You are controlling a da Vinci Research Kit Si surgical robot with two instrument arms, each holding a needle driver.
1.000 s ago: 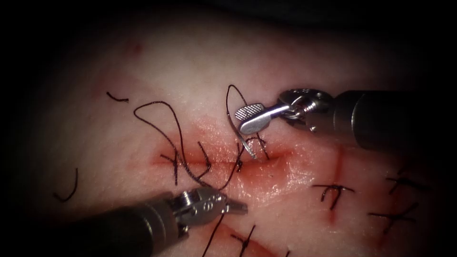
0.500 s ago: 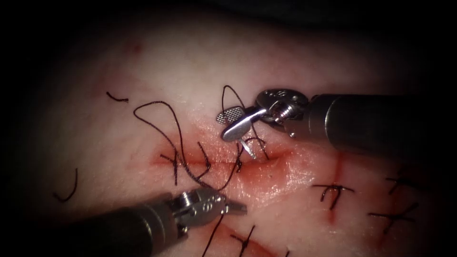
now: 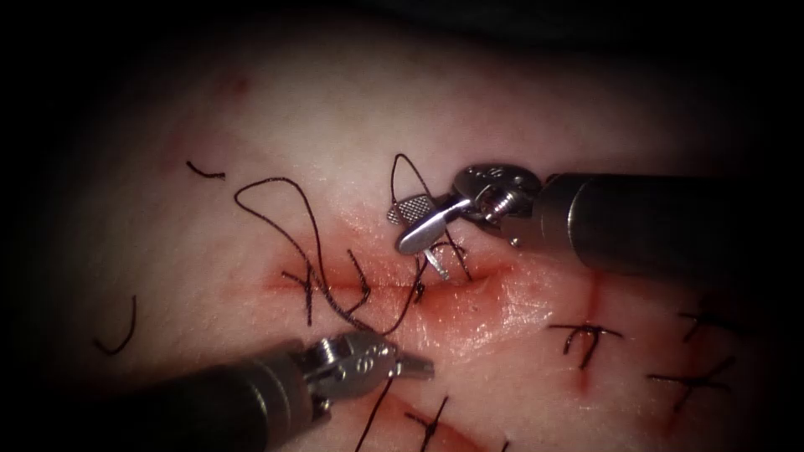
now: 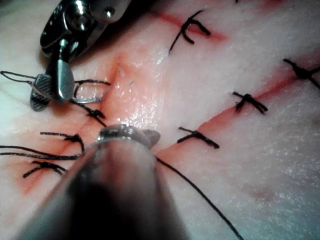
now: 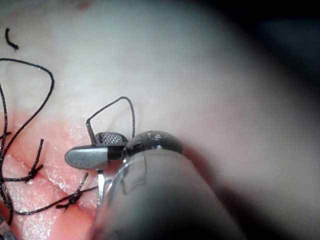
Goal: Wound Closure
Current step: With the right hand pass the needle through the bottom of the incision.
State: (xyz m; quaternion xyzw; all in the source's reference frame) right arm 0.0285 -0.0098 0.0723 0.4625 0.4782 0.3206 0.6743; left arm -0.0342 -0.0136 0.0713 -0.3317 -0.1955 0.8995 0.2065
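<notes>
Stitched side cut [image 3: 590, 333] right; loose thread scraps [image 3: 131, 325] left.

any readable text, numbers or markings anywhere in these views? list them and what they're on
No legible text in any view.
Left tool: faint engraved marks on its metal wrist, too small to read; jaws shut, holding nothing that can be made out.
Right tool: marks on its wrist, unreadable; jaws open around the needle, which stands in the tissue at the cut.
Thread: no labels.
</notes>
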